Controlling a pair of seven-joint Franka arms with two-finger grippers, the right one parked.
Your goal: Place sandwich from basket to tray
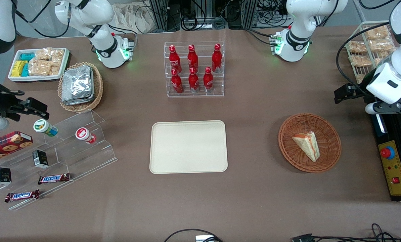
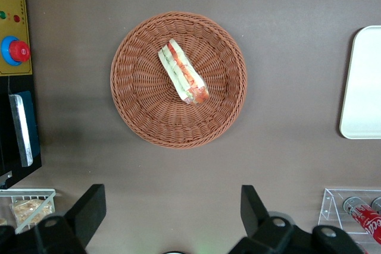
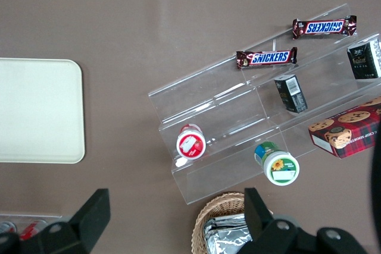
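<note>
Gripper (image 2: pixel 169 215) spread above basket (image 2: pixel 137 117) holding sandwich (image 2: pixel 181 72) — Snickers bars (image 1: pixel 53 178) readable.

1. Even, bright overhead light covers the brown table (image 1: pixel 254 111), with soft, short shadows.
2. The basket (image 1: pixel 309 142) casts a faint shadow toward the tray (image 1: pixel 188 147).
3. The foil packets (image 1: pixel 77 84) glare white.
4. The gripper (image 2: pixel 172 212), fingers spread, looks dark and slightly blurred.
</note>
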